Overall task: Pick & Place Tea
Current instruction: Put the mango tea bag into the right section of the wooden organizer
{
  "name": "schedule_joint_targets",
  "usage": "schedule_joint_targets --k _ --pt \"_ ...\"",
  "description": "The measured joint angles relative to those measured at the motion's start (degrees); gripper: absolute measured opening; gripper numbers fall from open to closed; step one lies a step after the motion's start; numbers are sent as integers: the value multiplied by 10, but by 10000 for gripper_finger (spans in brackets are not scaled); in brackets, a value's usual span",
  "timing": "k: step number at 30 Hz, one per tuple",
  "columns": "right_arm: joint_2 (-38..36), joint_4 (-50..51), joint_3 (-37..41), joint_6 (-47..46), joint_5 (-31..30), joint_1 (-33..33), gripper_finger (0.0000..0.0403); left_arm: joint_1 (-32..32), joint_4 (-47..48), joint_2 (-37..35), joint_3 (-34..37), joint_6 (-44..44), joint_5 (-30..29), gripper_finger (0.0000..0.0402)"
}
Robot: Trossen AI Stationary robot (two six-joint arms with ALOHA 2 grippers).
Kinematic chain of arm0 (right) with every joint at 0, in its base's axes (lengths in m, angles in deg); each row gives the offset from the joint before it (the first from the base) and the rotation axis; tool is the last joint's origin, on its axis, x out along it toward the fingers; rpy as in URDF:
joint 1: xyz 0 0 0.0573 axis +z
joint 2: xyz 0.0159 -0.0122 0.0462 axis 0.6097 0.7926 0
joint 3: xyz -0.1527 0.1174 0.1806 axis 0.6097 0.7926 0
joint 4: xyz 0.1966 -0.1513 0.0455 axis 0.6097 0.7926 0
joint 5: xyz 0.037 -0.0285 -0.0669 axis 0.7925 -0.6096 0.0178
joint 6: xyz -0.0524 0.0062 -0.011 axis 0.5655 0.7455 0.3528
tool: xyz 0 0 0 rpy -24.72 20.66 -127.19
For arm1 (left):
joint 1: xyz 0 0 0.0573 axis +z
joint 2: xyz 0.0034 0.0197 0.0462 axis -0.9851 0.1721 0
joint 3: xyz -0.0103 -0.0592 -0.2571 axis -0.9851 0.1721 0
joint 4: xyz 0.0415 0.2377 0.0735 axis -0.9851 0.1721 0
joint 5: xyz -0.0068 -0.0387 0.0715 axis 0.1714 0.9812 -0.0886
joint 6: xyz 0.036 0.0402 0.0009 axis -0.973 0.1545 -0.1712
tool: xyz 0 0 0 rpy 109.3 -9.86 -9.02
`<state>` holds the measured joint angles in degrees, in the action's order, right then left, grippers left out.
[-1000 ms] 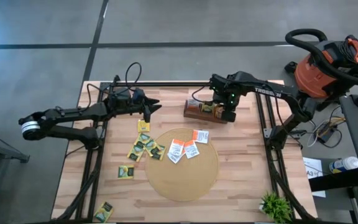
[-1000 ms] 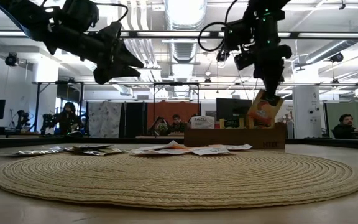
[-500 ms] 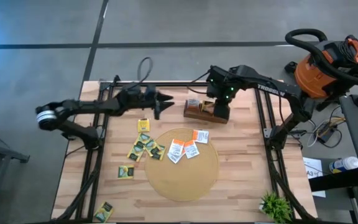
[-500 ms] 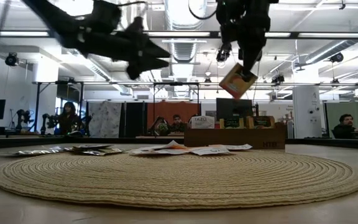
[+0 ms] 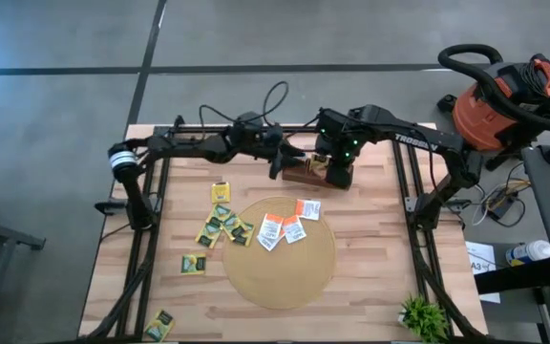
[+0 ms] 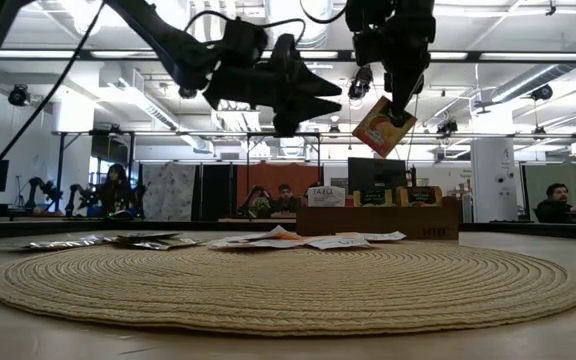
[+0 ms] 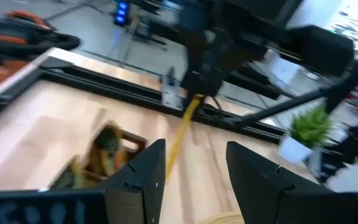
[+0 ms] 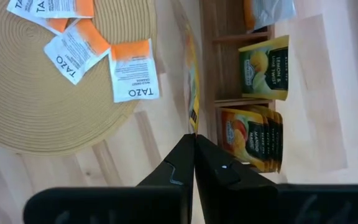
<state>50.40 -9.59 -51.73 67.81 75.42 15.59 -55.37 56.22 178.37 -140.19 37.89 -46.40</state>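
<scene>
The left arm reached from the bench's left edge across its far side, stretched nearly level, its left pincer (image 6: 330, 97) raised in the air with both fingers spread apart and pointing toward the other arm. The right arm came in from the right edge, elbow bent, its right pincer (image 6: 400, 108) hanging downward close beside the left one, fingers pressed together on an orange tea sachet (image 6: 385, 127).
</scene>
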Motion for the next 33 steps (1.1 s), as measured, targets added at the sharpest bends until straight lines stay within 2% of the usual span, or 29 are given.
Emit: schedule_joint_targets --k 13,22,30,33 --pt "0 -3 0 -3 3 0 8 -28 -3 71 -47 -25 11 158" --pt "0 -9 0 -5 4 0 8 -34 0 96 -56 -26 10 112" --pt "2 29 0 -7 0 0 8 -35 0 87 -55 -17 7 99" --pt "2 38 0 -7 0 0 8 -36 -9 69 -56 -24 -17 99"
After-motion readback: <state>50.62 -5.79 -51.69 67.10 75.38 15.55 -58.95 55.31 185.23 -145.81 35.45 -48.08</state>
